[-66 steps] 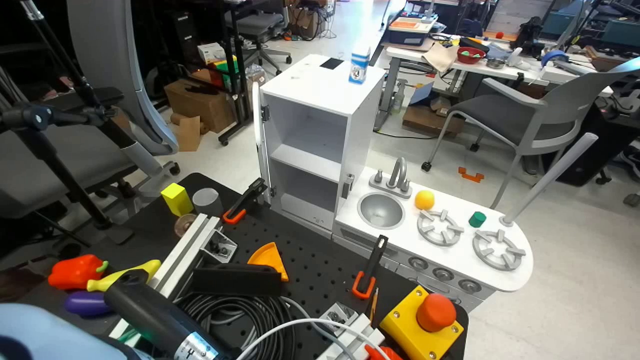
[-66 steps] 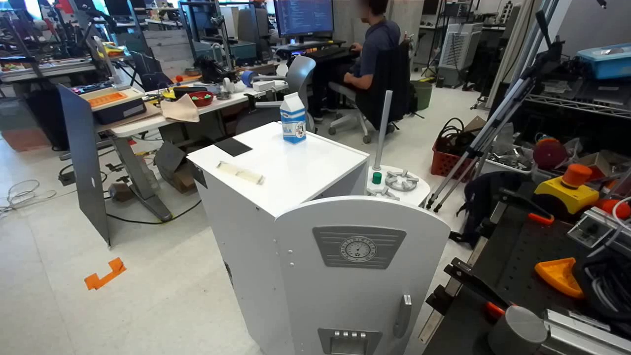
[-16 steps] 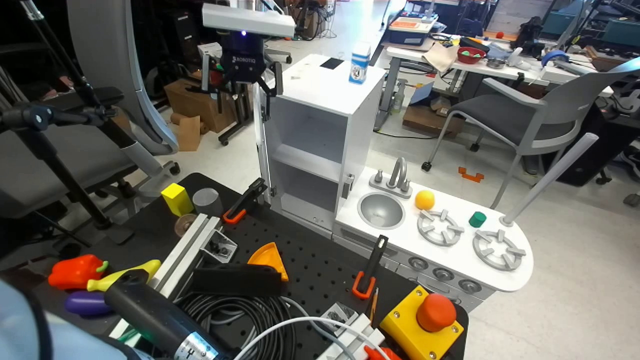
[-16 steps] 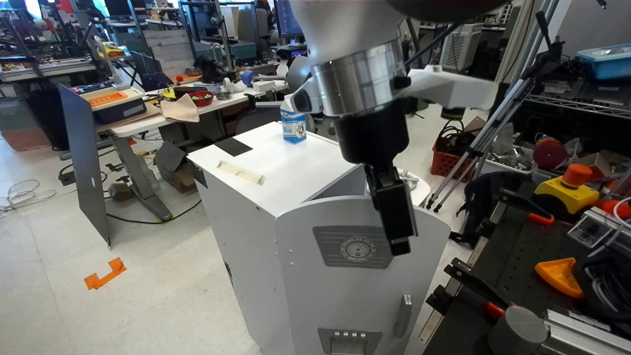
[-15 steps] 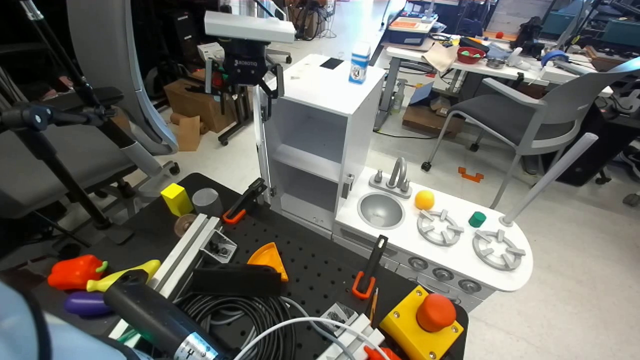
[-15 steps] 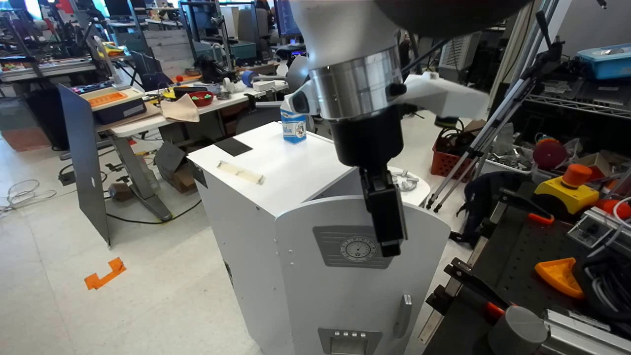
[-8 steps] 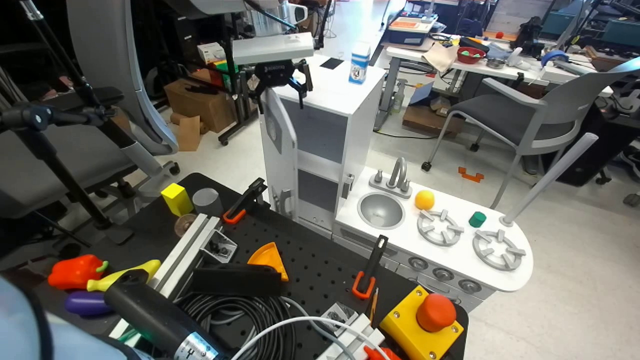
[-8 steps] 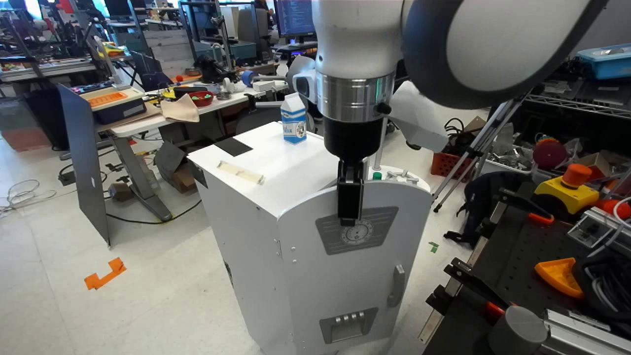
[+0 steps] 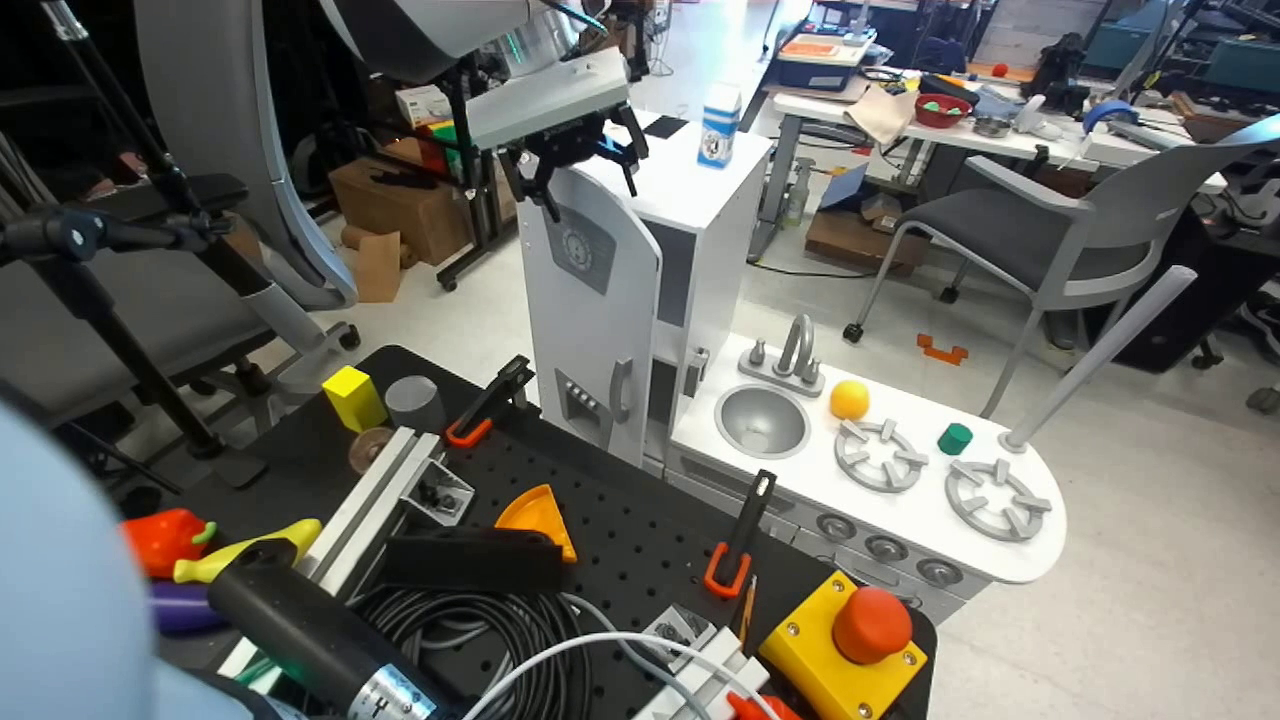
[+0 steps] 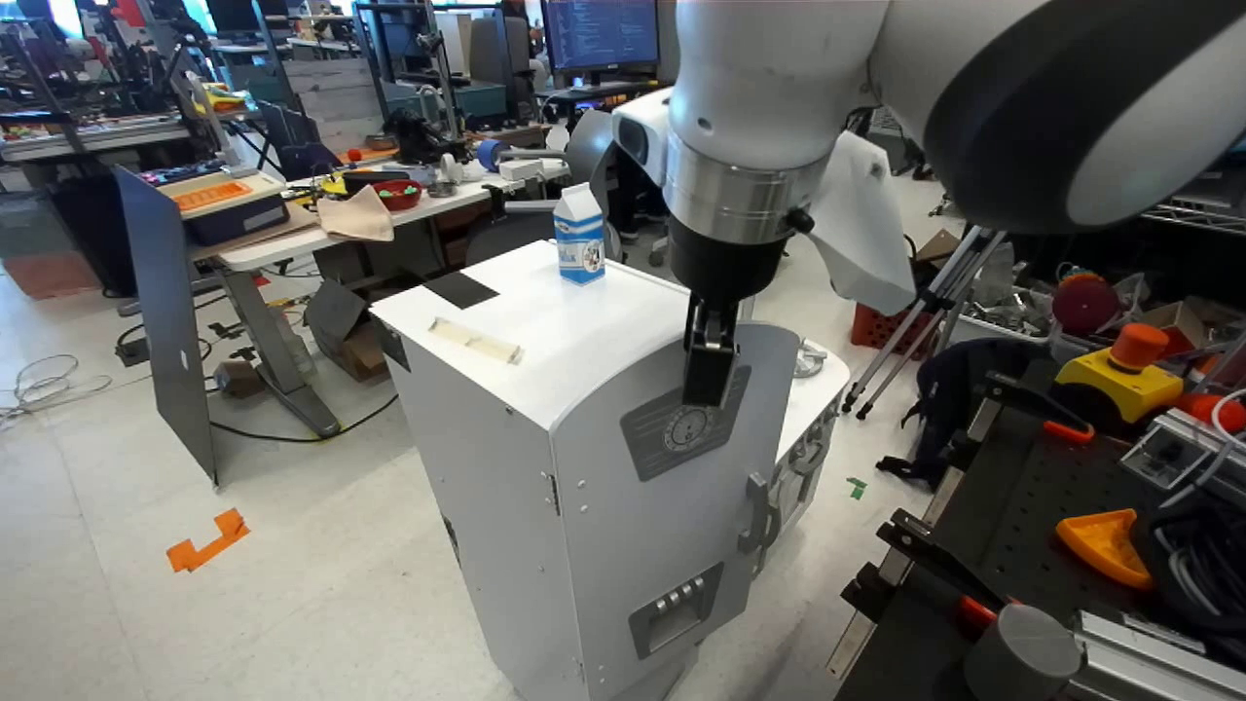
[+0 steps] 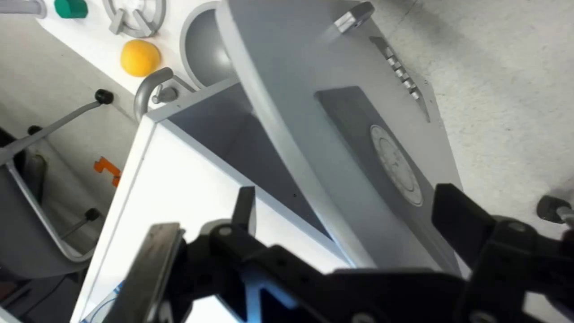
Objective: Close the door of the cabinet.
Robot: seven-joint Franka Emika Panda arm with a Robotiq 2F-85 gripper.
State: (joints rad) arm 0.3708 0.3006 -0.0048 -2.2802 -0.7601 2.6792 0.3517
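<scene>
The white door [image 9: 590, 330] stands partly open on the tall white cabinet [image 9: 690, 180]. A gap along its handle side shows dark inside space and part of a shelf. The door's face with grey dial panel and handle also shows in an exterior view [image 10: 623, 535]. My gripper [image 9: 592, 203] is open at the door's top edge. In the wrist view the gripper [image 11: 345, 193] straddles this edge: one finger [image 11: 244, 202] is over the cabinet top, the other [image 11: 457, 220] is on the door's outer side. I cannot tell whether that finger touches the door.
A blue-and-white milk carton [image 9: 718, 130] stands on the cabinet top. The low counter [image 9: 700, 430] with sink, tap and a yellow-orange ball [image 9: 849, 400] joins the cabinet's side. A black perforated table [image 9: 620, 530] with clamps [image 9: 490, 400] lies in front of the door.
The arm came into view and moved to the door's top. The door swung from wide open toward the cabinet, narrowing the gap. The gripper moved with it and tilted.
</scene>
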